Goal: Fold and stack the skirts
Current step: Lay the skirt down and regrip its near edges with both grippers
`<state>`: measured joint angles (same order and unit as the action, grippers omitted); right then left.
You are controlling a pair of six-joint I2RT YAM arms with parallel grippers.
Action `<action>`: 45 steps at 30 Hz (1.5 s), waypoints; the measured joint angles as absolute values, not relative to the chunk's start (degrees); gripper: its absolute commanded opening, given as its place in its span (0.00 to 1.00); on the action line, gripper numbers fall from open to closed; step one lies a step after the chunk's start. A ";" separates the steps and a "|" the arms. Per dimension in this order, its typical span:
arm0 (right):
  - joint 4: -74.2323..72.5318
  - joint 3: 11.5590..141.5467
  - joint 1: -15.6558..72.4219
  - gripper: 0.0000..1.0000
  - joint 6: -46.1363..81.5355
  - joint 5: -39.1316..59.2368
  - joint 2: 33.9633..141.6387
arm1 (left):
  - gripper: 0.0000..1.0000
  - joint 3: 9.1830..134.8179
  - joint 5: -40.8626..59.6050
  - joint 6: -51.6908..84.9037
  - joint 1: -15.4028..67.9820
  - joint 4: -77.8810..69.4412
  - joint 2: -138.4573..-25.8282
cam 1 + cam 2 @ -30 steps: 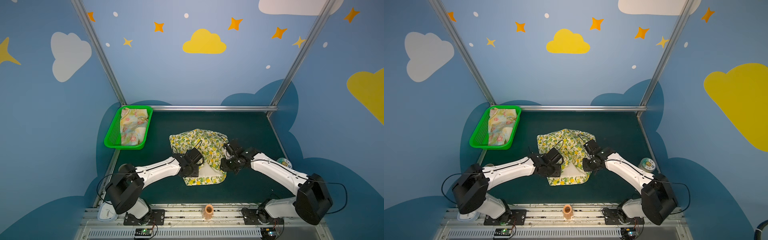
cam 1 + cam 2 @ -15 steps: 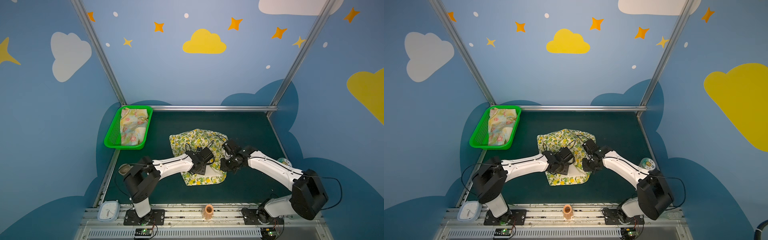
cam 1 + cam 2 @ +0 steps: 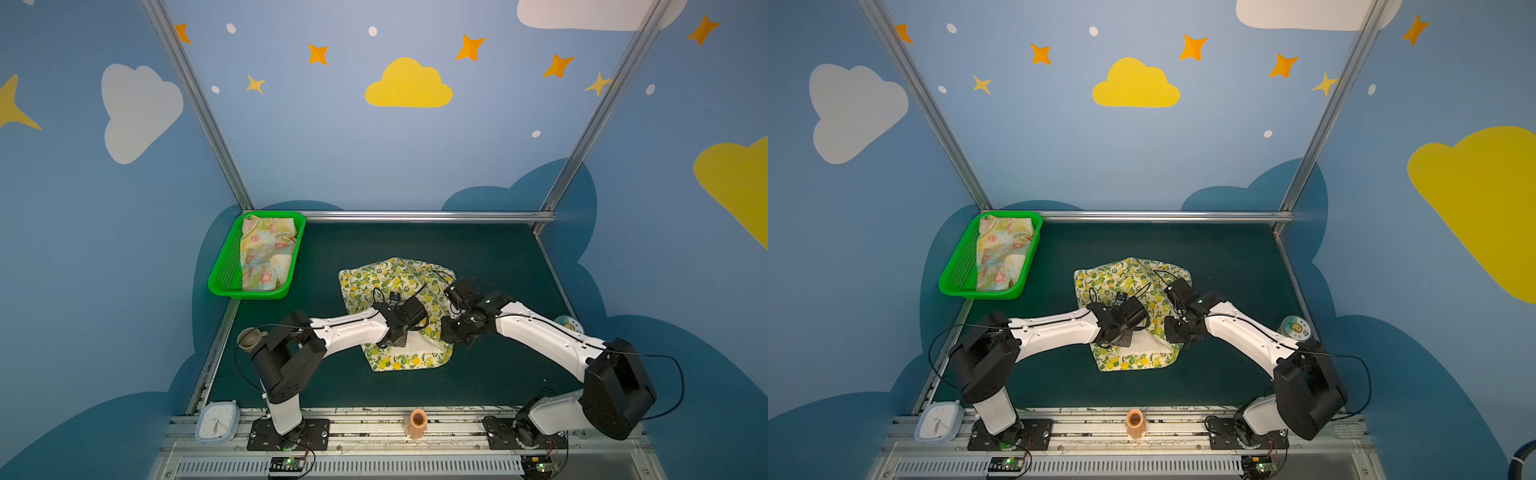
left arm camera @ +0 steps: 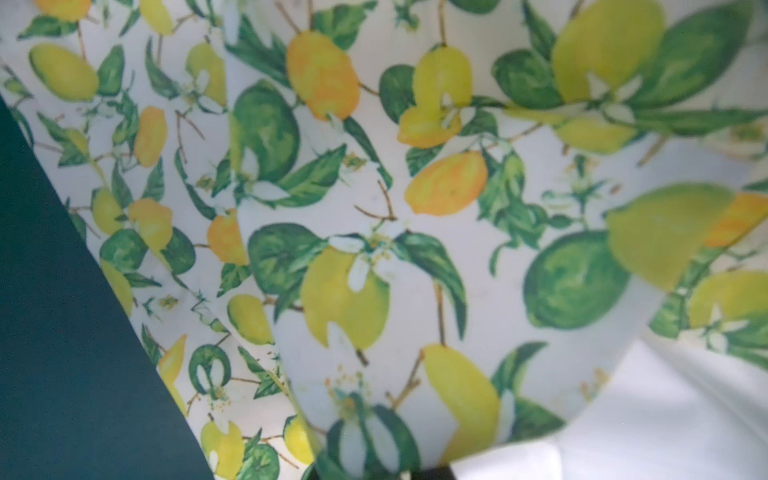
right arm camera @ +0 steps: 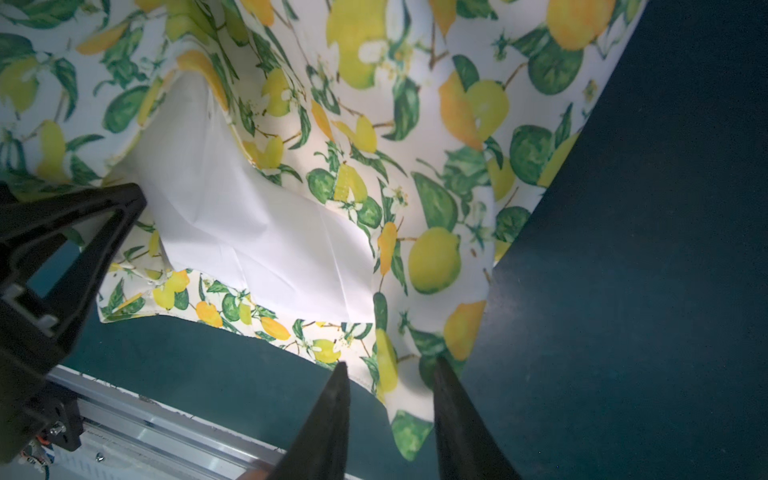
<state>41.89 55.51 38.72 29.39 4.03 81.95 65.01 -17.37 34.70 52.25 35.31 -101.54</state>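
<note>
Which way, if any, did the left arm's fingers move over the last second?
Yes. The left arm's fingers shifted forward, toward the back of the table and farther over the lemon skirt.

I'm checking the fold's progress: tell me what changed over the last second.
The left hand reached farther in over the lemon skirt, toward the back of the table; whether it grips cloth cannot be told. The right hand stayed at the skirt's right side, jaws apart. The flowered skirt and green basket stayed put.
</note>
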 measured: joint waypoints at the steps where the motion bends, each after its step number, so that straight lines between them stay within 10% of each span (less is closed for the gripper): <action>1: 41.89 55.51 38.72 0.27 29.36 3.99 81.95 | 0.07 64.64 -17.58 34.87 52.25 35.53 -101.36; 8: 44.42 56.05 40.10 0.39 29.17 1.23 81.97 | 0.04 60.40 -19.07 35.81 51.86 38.63 -96.64; 45: 54.17 61.21 59.90 0.39 29.52 -13.52 92.03 | 0.05 52.21 -18.26 38.72 47.88 44.64 -82.08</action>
<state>54.17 61.21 59.90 29.52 -13.52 92.03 52.21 -18.26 38.72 47.88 44.64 -82.08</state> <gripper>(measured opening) 0.403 0.056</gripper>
